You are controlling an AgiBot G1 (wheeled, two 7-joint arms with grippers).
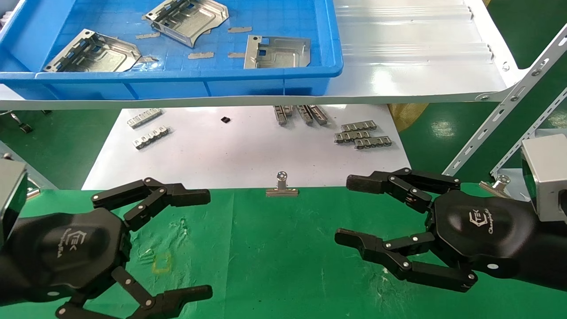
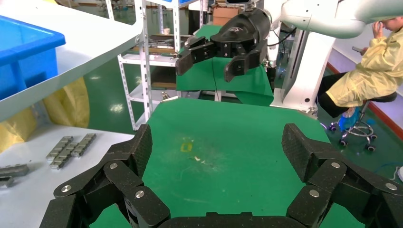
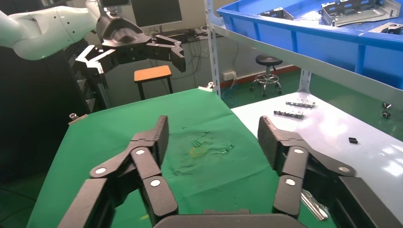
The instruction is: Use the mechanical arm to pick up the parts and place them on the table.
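Three silver stamped parts lie in the blue tray up on the shelf: one at the left (image 1: pixel 95 53), one at the back (image 1: pixel 188 17), one at the right (image 1: pixel 277 52); the right wrist view also catches a part (image 3: pixel 354 10). Both mechanical arms hover high over the green table (image 1: pixel 274 248), far from the tray. My left gripper (image 1: pixel 204 243) (image 2: pixel 216 142) is open and holds nothing. My right gripper (image 1: pixel 346 209) (image 3: pixel 212 135) is open too, with only cloth between its fingers.
The blue tray (image 1: pixel 177 84) rests on a white shelf (image 1: pixel 412 66) above a white sheet (image 1: pixel 243 150) carrying comb-like strips (image 1: pixel 361 135). A binder clip (image 1: pixel 281 186) marks the cloth's far edge. A yellow square mark (image 1: pixel 161 262) lies by the left hand. Rack struts (image 1: pixel 500 115) slant at right.
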